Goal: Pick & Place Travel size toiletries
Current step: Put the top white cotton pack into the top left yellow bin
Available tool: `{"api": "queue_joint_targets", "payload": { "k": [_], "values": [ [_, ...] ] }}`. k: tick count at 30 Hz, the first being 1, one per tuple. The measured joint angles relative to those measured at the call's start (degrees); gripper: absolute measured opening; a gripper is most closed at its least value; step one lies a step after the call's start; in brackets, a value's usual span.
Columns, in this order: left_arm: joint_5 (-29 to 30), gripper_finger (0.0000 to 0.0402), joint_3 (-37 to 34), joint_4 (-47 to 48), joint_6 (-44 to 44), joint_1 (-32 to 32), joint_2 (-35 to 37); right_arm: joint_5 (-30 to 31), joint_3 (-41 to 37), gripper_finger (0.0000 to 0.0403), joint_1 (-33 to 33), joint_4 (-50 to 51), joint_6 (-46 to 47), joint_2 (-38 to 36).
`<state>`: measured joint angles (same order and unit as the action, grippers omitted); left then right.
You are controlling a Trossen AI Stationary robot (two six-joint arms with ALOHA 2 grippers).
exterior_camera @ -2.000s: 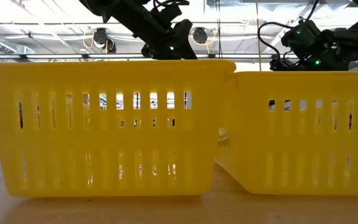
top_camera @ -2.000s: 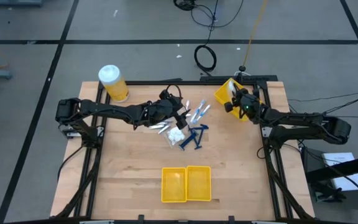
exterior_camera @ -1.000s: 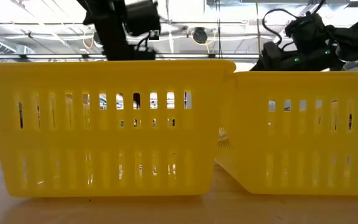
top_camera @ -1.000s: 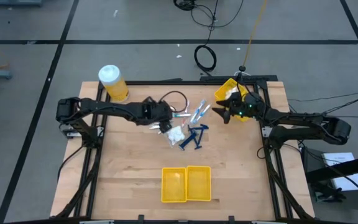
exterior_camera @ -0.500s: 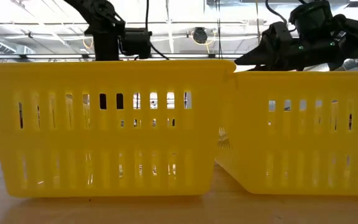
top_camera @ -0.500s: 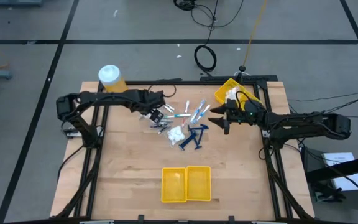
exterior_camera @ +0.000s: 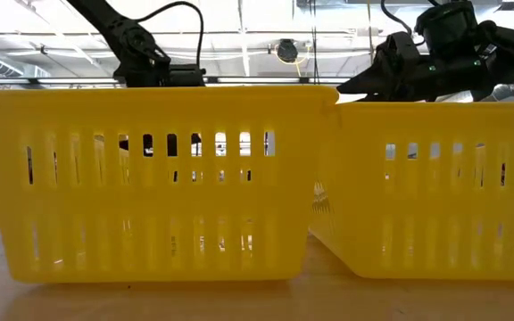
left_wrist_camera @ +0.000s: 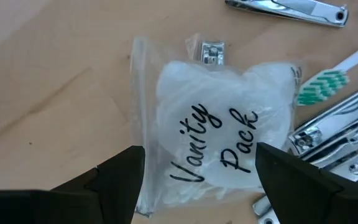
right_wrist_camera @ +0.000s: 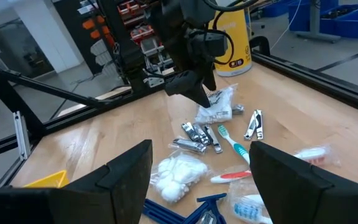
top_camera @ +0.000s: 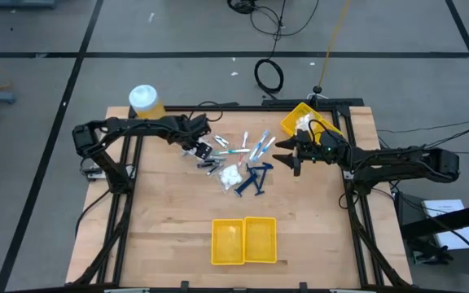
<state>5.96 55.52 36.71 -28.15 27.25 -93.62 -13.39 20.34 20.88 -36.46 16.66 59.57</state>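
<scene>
The travel size toiletries (top_camera: 243,163) lie in a loose pile on the wooden table: dark blue razors (top_camera: 252,181), a packet of white bits (top_camera: 230,174), thin sticks (top_camera: 256,146) and silvery clippers (right_wrist_camera: 194,134). My left gripper (top_camera: 204,150) hovers open at the pile's left end. Its fingers stand either side of a clear packet printed "Vanity Pack" (left_wrist_camera: 216,130), which lies flat on the wood. My right gripper (top_camera: 287,156) stands open just right of the pile, pointing at it, with nothing between its fingers (right_wrist_camera: 201,148).
Two yellow bins sit side by side near the front edge and fill the low view (exterior_camera: 150,178). Another yellow bin (top_camera: 306,122) stands at the far right behind my right gripper. A yellow jar with a white lid (top_camera: 145,102) stands at the far left.
My left gripper has drawn back to the left and come down low at the pile's left end. My right gripper has come away from the far-right yellow bin toward the pile. Both stay open and have been still for the last half second.
</scene>
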Motion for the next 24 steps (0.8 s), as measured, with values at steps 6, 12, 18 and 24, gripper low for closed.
{"api": "queue_joint_targets", "payload": {
  "k": [6,12,18,24],
  "values": [
    [-0.1,0.0296,-0.1,0.0,0.9,0.1,0.0,0.0,0.0,0.0254,0.0,0.0,0.0,0.0],
    [-0.2,0.0261,-0.1,0.0,1.4,0.0,0.0,0.0,0.0,0.0254,0.0,0.4,-0.5,0.0],
    [-0.2,0.0161,-0.1,0.0,1.5,0.0,0.0,0.0,0.0,0.0254,0.0,1.2,-1.1,0.0],
    [-0.2,0.006,-0.1,-0.5,2.2,0.0,0.0,0.0,0.0,0.0254,0.0,1.2,-1.1,0.0]
  ]
}}
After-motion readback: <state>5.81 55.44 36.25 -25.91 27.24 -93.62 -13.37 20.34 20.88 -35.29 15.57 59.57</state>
